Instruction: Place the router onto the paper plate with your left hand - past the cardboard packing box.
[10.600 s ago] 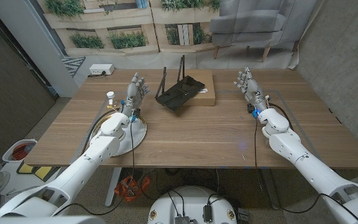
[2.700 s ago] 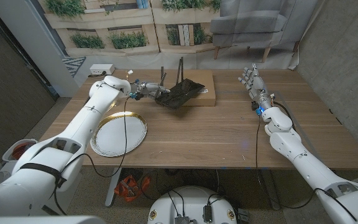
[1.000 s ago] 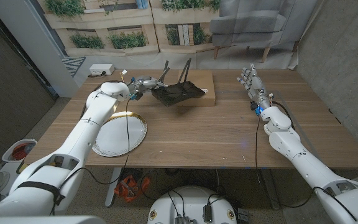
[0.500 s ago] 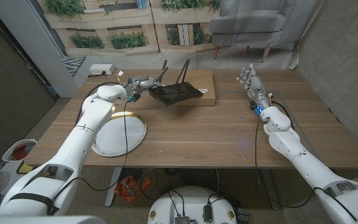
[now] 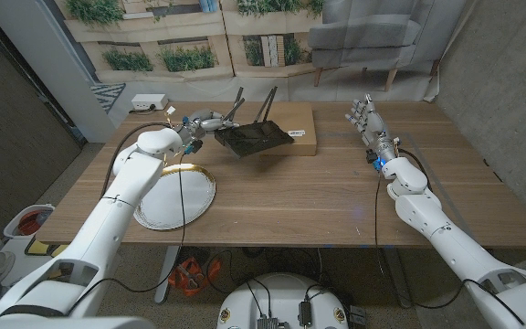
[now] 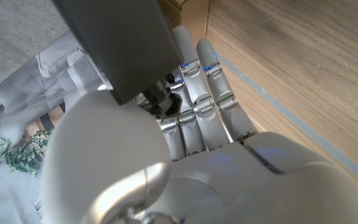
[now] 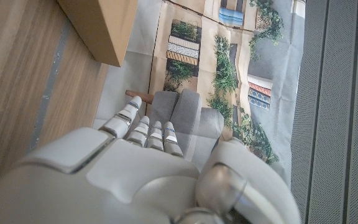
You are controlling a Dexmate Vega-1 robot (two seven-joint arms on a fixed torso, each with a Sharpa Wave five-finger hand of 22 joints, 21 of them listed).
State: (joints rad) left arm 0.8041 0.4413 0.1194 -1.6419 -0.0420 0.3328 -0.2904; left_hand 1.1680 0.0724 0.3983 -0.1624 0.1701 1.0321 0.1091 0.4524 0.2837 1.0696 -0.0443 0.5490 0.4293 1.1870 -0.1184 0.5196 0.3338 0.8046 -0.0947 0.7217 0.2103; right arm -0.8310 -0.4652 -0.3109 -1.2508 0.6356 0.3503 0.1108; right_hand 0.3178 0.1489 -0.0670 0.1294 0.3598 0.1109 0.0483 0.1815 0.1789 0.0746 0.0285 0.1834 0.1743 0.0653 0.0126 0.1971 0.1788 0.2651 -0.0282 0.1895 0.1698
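Router [image 5: 256,137] held tilted above the table by left hand [image 5: 201,123].

Black router up off the table in my left hand

I'm holding the flat black plastic router [image 5: 254,140] tilted, antennas sticking up, in front of the brown cardboard packing box [image 5: 299,128]. The round white paper plate with a gold rim [image 5: 175,197] sits well apart, nearer my side.

The cardboard box [image 5: 290,129] sits at the table's [image 5: 318,196] far edge, near the middle. The router [image 5: 252,138] overlaps the box's left end. The paper plate [image 5: 175,196] lies near the front left corner, well apart from both.
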